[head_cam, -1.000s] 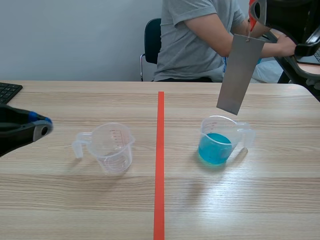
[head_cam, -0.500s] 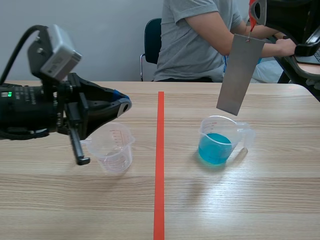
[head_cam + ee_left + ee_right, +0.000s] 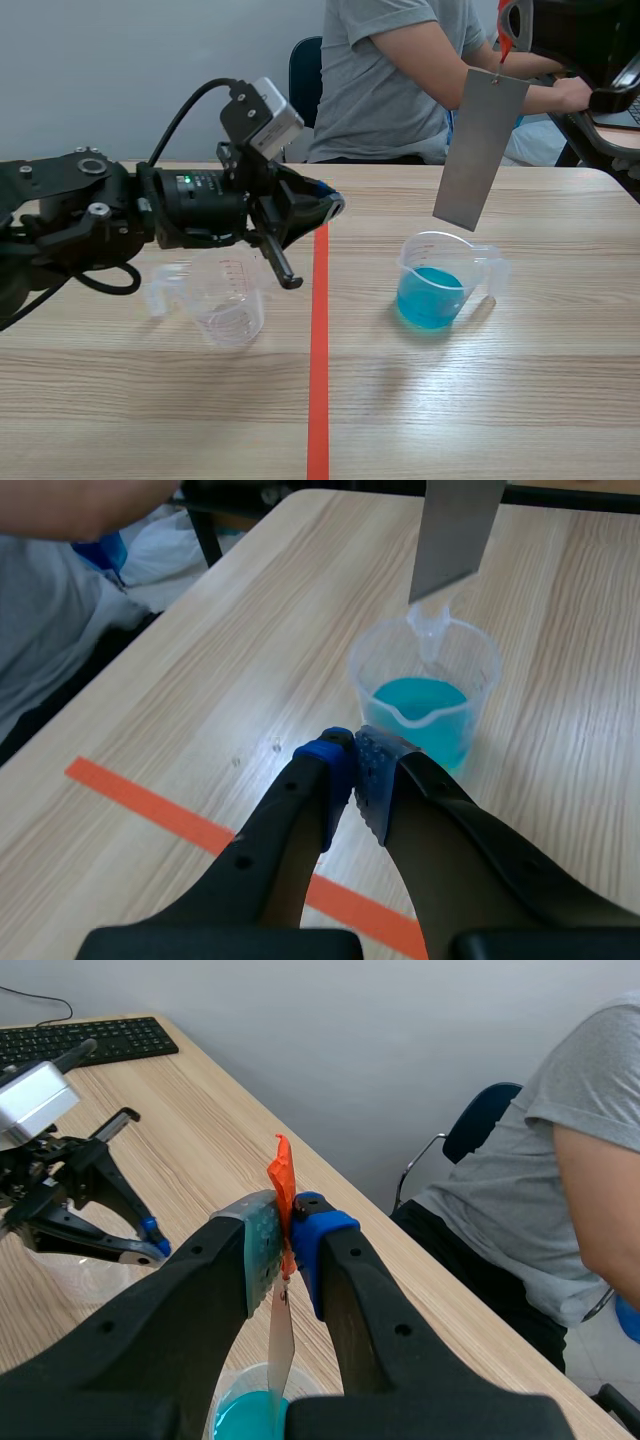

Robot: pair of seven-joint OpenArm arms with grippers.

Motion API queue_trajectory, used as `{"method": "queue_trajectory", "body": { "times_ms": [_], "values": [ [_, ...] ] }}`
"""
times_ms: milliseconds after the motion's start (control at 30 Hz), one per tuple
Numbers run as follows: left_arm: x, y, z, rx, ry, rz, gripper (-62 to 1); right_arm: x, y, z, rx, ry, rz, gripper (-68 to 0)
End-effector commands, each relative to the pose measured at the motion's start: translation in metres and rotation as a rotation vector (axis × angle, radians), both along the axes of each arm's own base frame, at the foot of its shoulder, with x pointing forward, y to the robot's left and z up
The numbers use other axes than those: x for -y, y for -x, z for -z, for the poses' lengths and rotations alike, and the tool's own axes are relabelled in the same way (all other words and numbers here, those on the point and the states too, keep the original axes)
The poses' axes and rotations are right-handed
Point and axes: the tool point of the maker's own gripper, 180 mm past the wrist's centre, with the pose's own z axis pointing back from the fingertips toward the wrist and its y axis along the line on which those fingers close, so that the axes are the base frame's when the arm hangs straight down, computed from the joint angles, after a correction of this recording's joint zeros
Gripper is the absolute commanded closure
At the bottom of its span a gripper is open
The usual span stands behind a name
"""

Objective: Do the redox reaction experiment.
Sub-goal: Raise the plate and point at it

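My right gripper clamps the metal strip by its orange tab, hanging just above the cup of blue solution beneath me. I should lower it straight and slowly, clear of the rim. My left gripper is closed, empty.

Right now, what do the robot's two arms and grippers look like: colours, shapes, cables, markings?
The left arm is black and jointed; it carries a pale grey box camera with a black cable looping from it and shows a green light. The left gripper and the right gripper each have two thick black fingers, one tipped with a blue pad, the other with a grey-green dotted pad.
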Motion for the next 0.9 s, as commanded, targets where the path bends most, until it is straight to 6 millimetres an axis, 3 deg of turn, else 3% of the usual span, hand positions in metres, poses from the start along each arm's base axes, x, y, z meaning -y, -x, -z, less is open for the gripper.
{"method": "queue_trajectory", "body": {
  "times_ms": [0, 233, 500, 867],
  "values": [
    [0.012, -0.004, -0.017, 0.031, 0.046, 0.011, -3.6, 0.003, 0.0, -0.017, 0.053, -0.005, -0.004, -1.7],
    [0.039, -0.018, -0.013, 0.028, 0.052, 0.016, -3.6, 0.003, 0.0, -0.017, 0.053, -0.005, -0.004, -1.7],
    [0.065, -0.014, 0.0, 0.008, 0.038, 0.048, -3.6, 0.003, 0.0, -0.017, 0.053, -0.005, -0.004, -1.7],
    [0.076, -0.01, 0.001, 0.005, 0.051, 0.064, -3.6, 0.003, 0.0, -0.017, 0.053, -0.005, -0.004, -1.7]
  ]
}}
